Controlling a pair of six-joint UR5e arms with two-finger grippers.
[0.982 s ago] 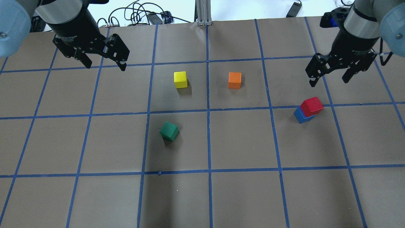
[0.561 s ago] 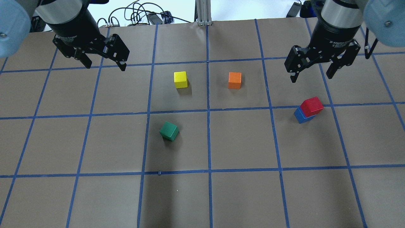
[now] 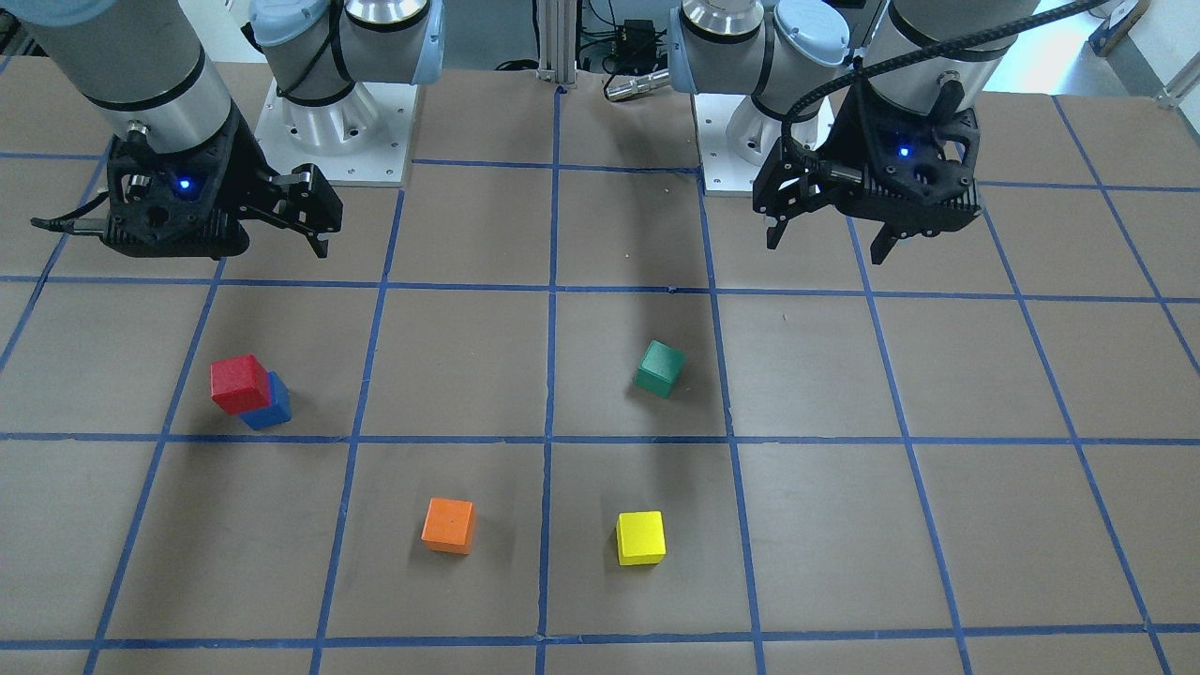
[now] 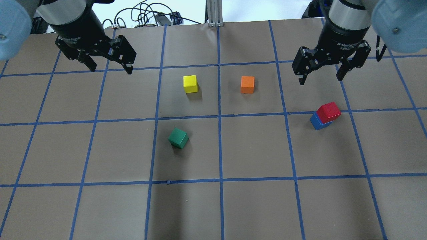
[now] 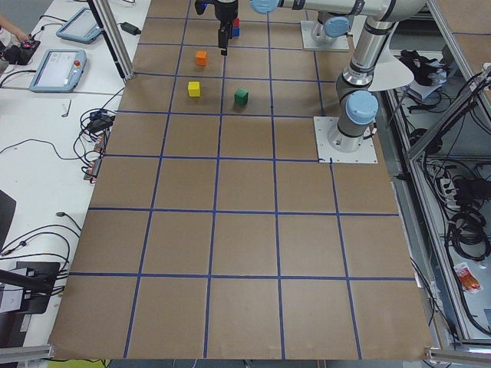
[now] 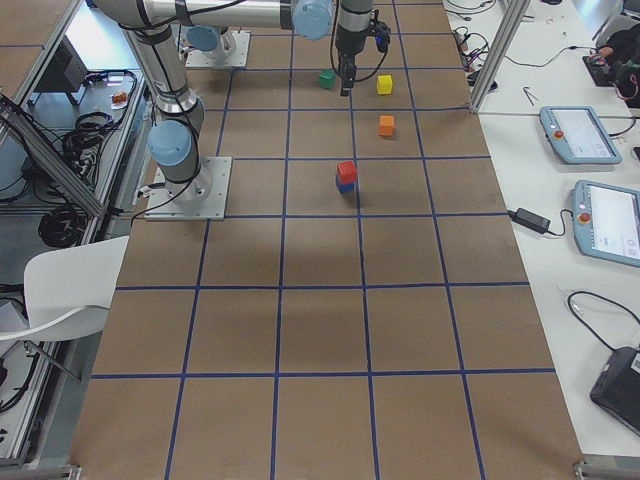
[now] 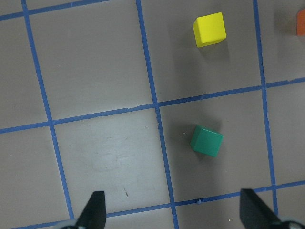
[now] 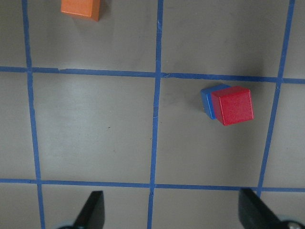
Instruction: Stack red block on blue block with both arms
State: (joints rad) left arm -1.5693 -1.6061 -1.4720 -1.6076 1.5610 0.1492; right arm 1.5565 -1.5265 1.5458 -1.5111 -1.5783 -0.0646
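One red block (image 4: 329, 111) sits clear of the right pincer (image 4: 320, 80) — unheld.

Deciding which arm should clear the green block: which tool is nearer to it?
Left. In the overhead view the left tool hangs up and to the left of the green block. The right tool is much farther off, up and to its right.

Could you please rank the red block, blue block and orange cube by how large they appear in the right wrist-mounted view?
1. red block, fully visible.
2. orange cube, cropped by the top edge.
3. blue block, mostly hidden beneath the red block.
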